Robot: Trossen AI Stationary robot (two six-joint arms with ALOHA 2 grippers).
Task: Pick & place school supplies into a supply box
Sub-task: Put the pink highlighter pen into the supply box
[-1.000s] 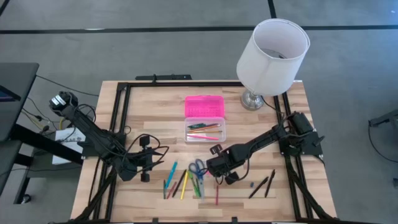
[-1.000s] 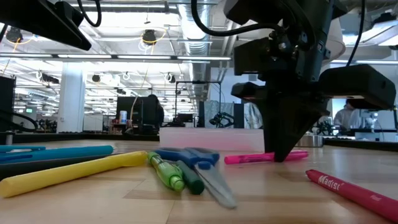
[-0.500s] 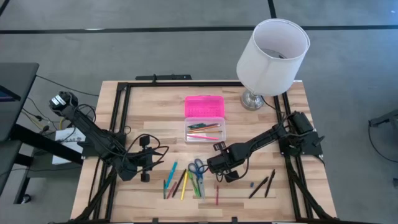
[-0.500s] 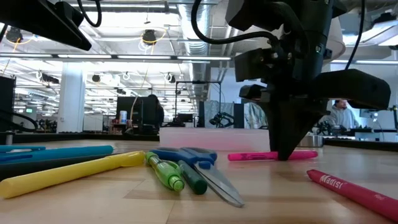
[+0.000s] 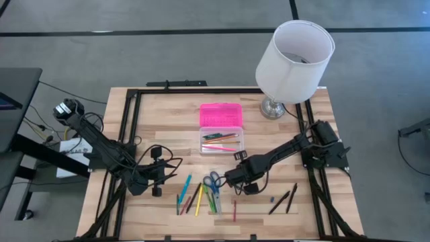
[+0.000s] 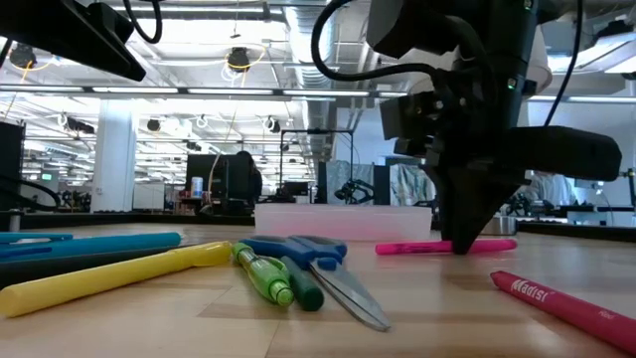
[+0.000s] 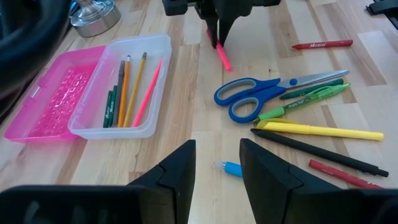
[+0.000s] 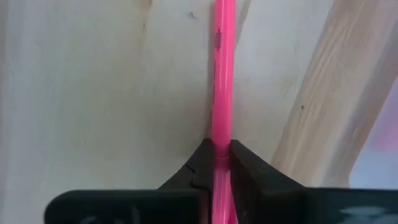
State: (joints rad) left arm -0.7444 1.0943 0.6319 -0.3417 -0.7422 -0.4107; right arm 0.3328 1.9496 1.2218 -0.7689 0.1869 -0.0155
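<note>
Pinching from either side, the right gripper's (image 8: 222,163) fingers (image 8: 202,163) are closed on the pink pen (image 8: 222,81), which runs straight out between them along its long axis. We note the pen lies flat on the tabletop (image 5: 168,114) (no lift visible in the low view), just beside the blue scissors (image 7: 261,93) and the loose row of pens and pencils (image 5: 198,198). The supply box (image 5: 222,141), its clear base already holding a few pencils and its pink lid (image 5: 220,114) folded back, sits near this gripper, toward the lamp (image 5: 293,57). We judge the right arm nearer for this carry. The left gripper (image 7: 214,171) waits with fingers parted at the tabletop's left side, holding nothing.
</note>
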